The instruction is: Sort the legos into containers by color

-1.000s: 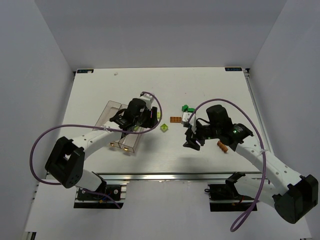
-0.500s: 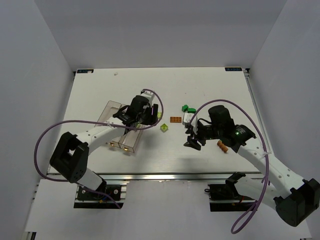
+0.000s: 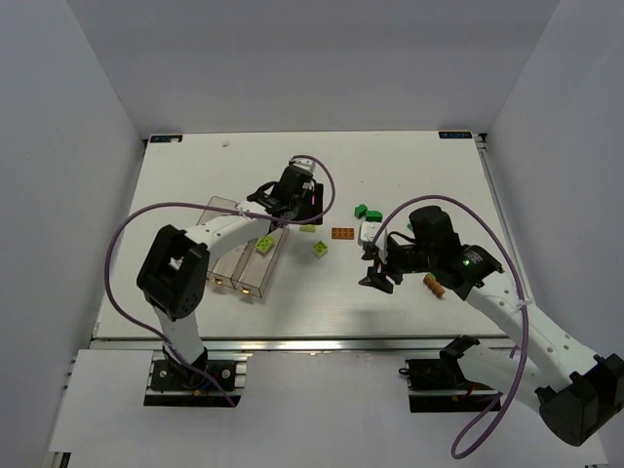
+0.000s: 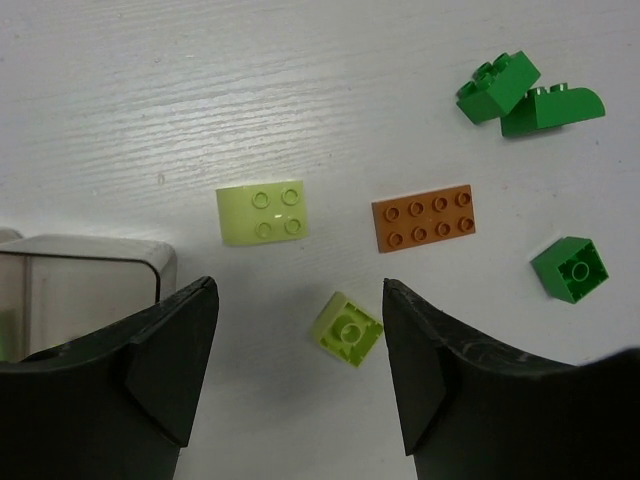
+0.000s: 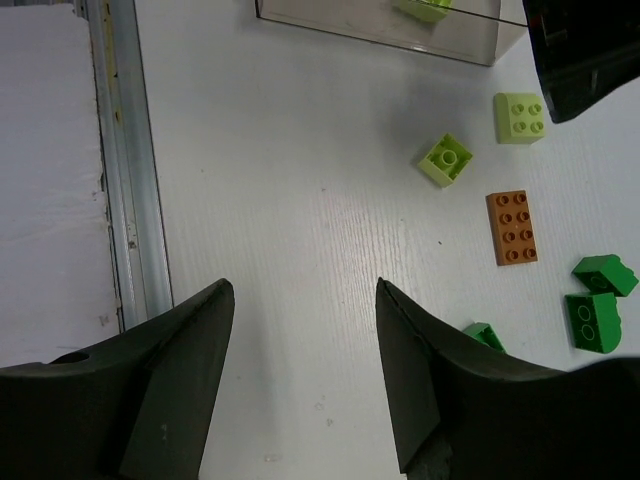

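Observation:
The clear containers (image 3: pixel 237 255) stand left of centre, and a lime brick (image 3: pixel 264 243) lies in the right-hand bin. My left gripper (image 4: pixel 297 300) is open and empty above the table, just past the bins' corner (image 4: pixel 85 285). Below it lie a lime two-by-two brick (image 4: pixel 262 212), a small lime brick (image 4: pixel 348 328), an orange plate (image 4: pixel 424 217) and three dark green bricks (image 4: pixel 497 86). My right gripper (image 5: pixel 305 290) is open and empty over bare table, with the same bricks ahead of it, such as the orange plate (image 5: pixel 512 227).
An orange-brown brick (image 3: pixel 434 285) lies alone to the right of my right gripper. My left gripper (image 5: pixel 590 60) shows at the top right of the right wrist view. A metal rail (image 5: pixel 125 200) runs along the table's near edge.
My left gripper has moved from above the bins toward the far right. A lime brick now shows in the right-hand bin. My right gripper has barely moved.

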Controlling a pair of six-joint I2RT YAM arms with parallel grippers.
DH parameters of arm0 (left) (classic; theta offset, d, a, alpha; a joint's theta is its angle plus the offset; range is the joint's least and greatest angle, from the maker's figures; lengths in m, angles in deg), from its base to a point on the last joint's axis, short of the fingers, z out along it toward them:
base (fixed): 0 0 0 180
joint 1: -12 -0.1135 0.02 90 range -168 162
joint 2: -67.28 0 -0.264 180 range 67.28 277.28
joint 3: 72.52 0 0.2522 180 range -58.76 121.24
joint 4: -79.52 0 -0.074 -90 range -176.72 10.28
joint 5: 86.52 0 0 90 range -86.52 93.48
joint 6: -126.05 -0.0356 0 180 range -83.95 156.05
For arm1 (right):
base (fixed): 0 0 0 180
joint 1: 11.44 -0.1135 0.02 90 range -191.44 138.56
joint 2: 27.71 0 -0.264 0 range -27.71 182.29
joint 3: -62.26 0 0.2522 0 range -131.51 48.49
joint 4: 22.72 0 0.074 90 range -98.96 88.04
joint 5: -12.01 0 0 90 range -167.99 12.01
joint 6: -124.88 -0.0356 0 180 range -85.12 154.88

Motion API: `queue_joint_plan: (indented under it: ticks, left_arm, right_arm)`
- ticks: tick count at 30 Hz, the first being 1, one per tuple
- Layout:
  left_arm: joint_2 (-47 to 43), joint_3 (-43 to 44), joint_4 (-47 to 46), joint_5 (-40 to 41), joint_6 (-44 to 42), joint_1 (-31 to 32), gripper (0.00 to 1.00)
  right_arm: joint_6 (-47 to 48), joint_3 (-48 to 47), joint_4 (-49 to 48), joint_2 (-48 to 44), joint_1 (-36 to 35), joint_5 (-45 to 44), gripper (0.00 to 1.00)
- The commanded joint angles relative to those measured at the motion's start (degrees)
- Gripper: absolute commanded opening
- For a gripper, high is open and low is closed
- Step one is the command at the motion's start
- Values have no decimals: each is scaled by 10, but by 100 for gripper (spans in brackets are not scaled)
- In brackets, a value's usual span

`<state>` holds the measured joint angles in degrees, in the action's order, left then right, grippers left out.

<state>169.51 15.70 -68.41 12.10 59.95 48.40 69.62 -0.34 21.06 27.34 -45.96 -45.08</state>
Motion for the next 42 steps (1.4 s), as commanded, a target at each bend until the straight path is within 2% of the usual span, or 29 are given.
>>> queue_joint_plan:
  ticks: [1,7,11,14,18,22,26,30,33,38,42]
  left_arm:
    - [25,45,35,-6,-3,3,76]
    - [64,88,43,-25,-18,8,77]
    - [74,106,44,-35,3,10,78]
    - [80,106,46,-23,63,11,79]
    - [95,121,87,32,211,14,82]
    - [97,123,105,71,287,24,82]
    - [86,128,95,91,284,36,82]
    - [88,143,139,90,249,42,82]
    - [67,109,151,90,249,45,82]
    - [32,32,111,72,258,47,82]
    - [38,31,104,64,262,49,82]
  right_arm:
    - [9,11,-3,-13,1,13,64]
    - [15,15,-2,-13,2,15,64]
    - [20,16,-1,-13,1,15,64]
    - [22,15,0,-13,1,15,65]
    - [23,15,0,-15,1,18,65]
    - [24,15,1,-18,1,19,65]
    - [23,16,0,-22,1,20,65]
    - [23,17,1,-22,1,21,65]
    - [23,16,0,-21,1,21,65]
    - [23,16,-2,-21,1,18,65]
    - [21,16,-3,-20,1,15,65]
